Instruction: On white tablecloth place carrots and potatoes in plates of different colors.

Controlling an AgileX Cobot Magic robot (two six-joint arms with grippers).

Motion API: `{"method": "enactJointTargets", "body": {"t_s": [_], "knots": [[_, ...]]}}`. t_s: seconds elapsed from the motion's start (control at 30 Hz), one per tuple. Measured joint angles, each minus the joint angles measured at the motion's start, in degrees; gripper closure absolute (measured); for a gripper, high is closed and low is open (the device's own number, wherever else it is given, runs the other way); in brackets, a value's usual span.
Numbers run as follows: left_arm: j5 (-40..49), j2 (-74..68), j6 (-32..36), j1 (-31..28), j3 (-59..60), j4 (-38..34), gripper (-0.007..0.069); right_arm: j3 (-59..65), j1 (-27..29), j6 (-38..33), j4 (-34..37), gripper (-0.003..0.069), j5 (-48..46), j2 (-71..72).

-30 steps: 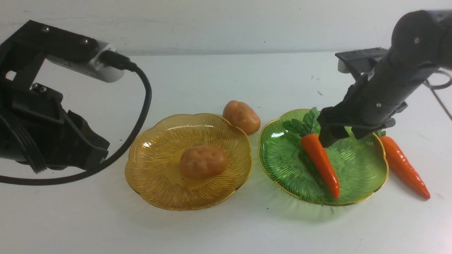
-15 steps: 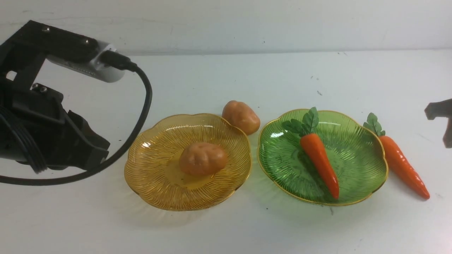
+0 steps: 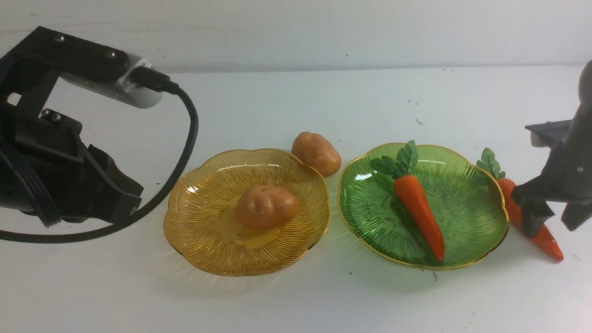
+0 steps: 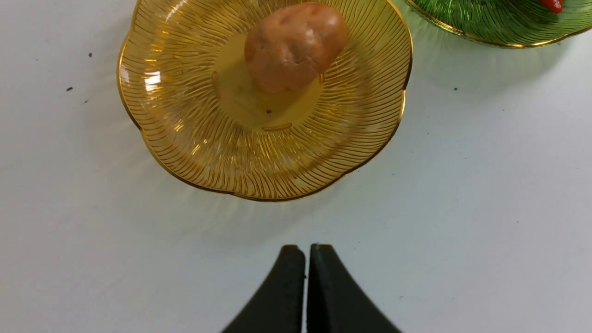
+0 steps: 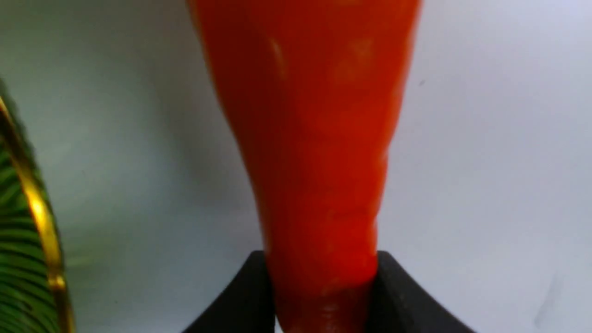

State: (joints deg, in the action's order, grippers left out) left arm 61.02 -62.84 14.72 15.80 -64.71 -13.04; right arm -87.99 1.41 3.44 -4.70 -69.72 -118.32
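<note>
On the white tablecloth [image 3: 296,300] an amber plate [image 3: 199,217] holds one potato [image 3: 266,206]. The second potato [image 3: 317,153] lies on the cloth behind the amber plate's rim. A green plate [image 3: 370,203] holds one carrot [image 3: 418,208]. The second carrot [image 3: 550,243] lies on the cloth right of the green plate. My right gripper [image 3: 552,231] is down over it, and in the right wrist view its fingers do not yet grip this carrot [image 5: 314,138]. My left gripper [image 3: 125,199] hangs at the left, shut and empty [image 4: 306,249], short of the amber plate [image 4: 185,138].
The green plate's gold rim [image 5: 41,217] is close beside the second carrot. My left arm's black cable [image 3: 189,134] loops near the amber plate. A white wall rises behind the table's far edge [image 3: 323,69].
My right arm left the green plate with its carrot lying there, swung out to the right, then came down over the second carrot. The left arm has not moved.
</note>
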Motion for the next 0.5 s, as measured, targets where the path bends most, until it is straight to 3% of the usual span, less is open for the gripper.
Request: {"method": "enactJointTargets", "body": {"t_s": [0.13,0.3,0.5], "knots": [[0.00,0.00,0.00,0.00,0.00,0.20,0.0628,-2.53,-0.13,1.19,2.99,0.0425,0.00,3.22],[-0.05,-0.06,0.00,0.00,0.00,0.32,0.0628,-3.85,-3.99,-1.74,14.67,0.0425,-0.33,9.29],[-0.23,-0.99,0.20,0.00,0.00,0.38,0.0628,-3.90,-9.86,-4.44,16.52,0.0425,-0.66,8.33]]}}
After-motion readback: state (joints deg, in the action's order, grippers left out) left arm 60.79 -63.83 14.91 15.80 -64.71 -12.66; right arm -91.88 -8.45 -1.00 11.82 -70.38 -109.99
